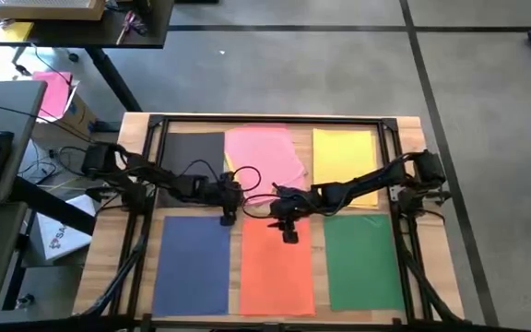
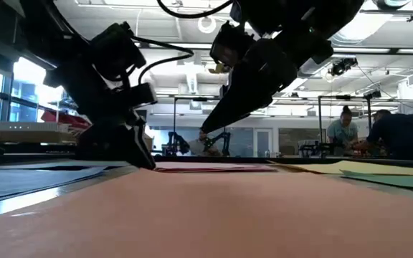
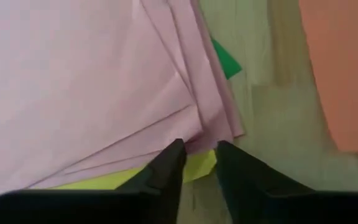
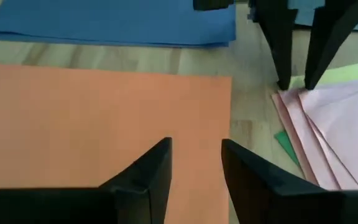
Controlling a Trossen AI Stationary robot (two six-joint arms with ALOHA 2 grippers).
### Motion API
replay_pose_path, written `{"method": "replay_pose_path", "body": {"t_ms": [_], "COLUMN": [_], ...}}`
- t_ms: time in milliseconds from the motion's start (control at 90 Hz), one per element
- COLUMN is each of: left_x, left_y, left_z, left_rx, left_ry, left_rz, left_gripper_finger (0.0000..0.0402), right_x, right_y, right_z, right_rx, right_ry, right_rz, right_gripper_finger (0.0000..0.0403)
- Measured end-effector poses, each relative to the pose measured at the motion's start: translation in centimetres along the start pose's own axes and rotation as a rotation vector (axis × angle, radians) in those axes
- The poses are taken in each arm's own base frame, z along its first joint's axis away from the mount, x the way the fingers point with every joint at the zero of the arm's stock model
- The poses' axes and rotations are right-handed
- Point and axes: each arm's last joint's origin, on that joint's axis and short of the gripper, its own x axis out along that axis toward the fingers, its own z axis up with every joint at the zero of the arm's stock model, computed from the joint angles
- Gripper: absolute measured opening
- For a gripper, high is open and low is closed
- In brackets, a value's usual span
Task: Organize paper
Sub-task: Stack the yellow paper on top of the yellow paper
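L gripper (image 3: 197, 163) tips slightly spread at pink stack (image 1: 264, 159) corner, should pinch only the loose sheets w/o creasing; R gripper (image 4: 196, 163) spread, hovers over orange sheet (image 1: 277, 267).

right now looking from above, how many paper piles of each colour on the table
dark grey pile: 1
pink pile: 1
yellow pile: 1
blue pile: 1
orange pile: 1
green pile: 1
total: 6
not counted: a yellow corner and a green corner poking from under the pink pile.
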Motion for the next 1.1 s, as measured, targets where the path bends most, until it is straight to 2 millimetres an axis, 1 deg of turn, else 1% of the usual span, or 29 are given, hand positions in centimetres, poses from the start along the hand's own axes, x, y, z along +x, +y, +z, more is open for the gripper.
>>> {"method": "replay_pose_path", "body": {"t_ms": [67,122,189,289,433,522,744,822,944,1100], "left_x": [0.0,0.0,-0.3,-0.9,-2.3,-3.4,-5.6,-6.3,-8.0,-9.7], "left_y": [0.0,0.0,0.0,-0.1,0.2,0.4,0.5,0.4,0.3,0.5], "left_z": [0.0,0.1,0.4,1.4,2.9,4.2,6.1,6.3,7.5,8.4], "left_rx": [0.001,0.001,0.004,0.032,0.084,0.099,0.091,0.080,0.051,0.000], "left_ry": [0.001,0.001,0.002,0.000,0.058,0.050,-0.029,-0.033,-0.072,-0.100], "left_rz": [0.000,0.000,0.011,0.029,0.128,0.162,0.165,0.156,0.145,0.135], "left_gripper_finger": [0.0017,0.0006,0.0006,0.0001,0.0000,0.0000,0.0000,0.0000,0.0000,0.0000], "right_x": [0.0,0.0,0.0,0.0,0.0,0.0,0.0,0.0,-0.2,-1.6], "right_y": [0.0,0.0,0.0,0.2,0.2,0.2,0.2,0.1,-0.3,-0.6], "right_z": [0.0,0.0,0.0,0.0,0.0,0.0,0.0,0.0,0.1,1.1], "right_rx": [0.000,0.000,0.000,-0.001,0.004,0.005,-0.003,-0.004,-0.012,-0.029], "right_ry": [0.000,0.000,0.000,0.000,0.000,0.006,0.006,0.005,0.002,-0.043], "right_rz": [0.000,0.000,0.000,0.004,0.006,0.008,0.005,-0.038,-0.152,-0.313], "right_gripper_finger": [0.0124,0.0124,0.0124,0.0124,0.0124,0.0124,0.0124,0.0124,0.0124,0.0124]}}
